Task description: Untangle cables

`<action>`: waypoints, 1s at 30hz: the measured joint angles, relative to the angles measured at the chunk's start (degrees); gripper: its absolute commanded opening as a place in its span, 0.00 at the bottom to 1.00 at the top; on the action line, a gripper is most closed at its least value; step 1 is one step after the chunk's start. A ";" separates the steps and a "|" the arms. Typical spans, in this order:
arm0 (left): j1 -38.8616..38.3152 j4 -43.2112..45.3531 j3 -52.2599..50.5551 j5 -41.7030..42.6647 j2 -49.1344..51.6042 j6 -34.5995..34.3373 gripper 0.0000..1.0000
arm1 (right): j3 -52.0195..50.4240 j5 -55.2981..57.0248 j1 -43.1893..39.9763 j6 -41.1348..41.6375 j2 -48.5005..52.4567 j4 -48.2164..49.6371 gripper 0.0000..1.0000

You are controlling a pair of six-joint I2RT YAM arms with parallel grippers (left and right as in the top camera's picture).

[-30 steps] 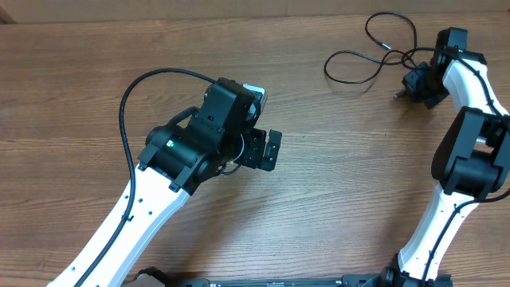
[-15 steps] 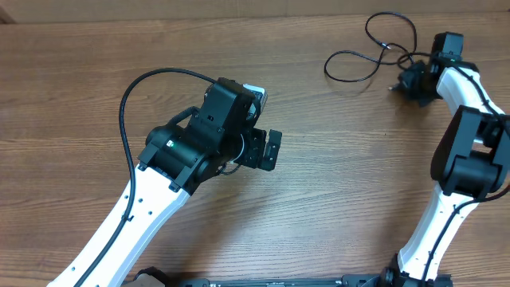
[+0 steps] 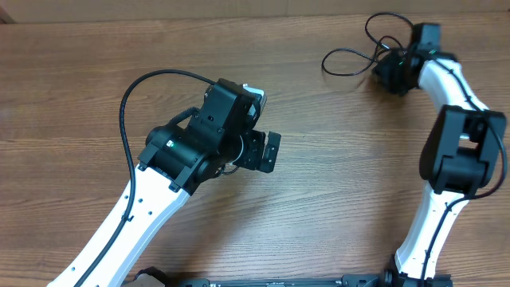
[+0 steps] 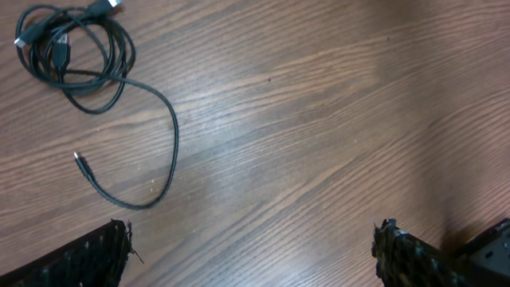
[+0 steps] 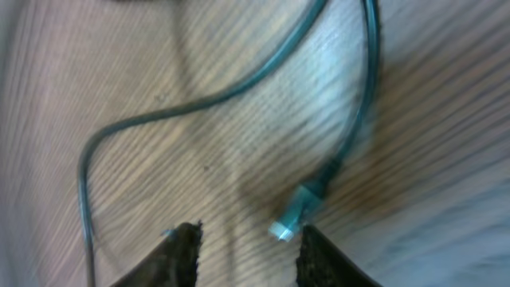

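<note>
The right claw [image 5: 249,239] is partly apart and grips nothing; a cable [image 5: 355,119] lies just beyond it, the plug [image 5: 291,219] close before the fingertips; the left claw [image 4: 251,235] is wide apart and empty; a coil [image 4: 76,70] of cables lies well apart from it.

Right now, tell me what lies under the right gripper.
Below the right gripper, a thin dark cable ends in a small plug on the brown wooden table. Overhead, the gripper's body hides that spot.
</note>
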 measured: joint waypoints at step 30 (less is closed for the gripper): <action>0.00 -0.76 0.00 1.90 0.00 0.00 0.99 | 23.71 3.15 8.90 -15.28 -2.97 -36.24 0.04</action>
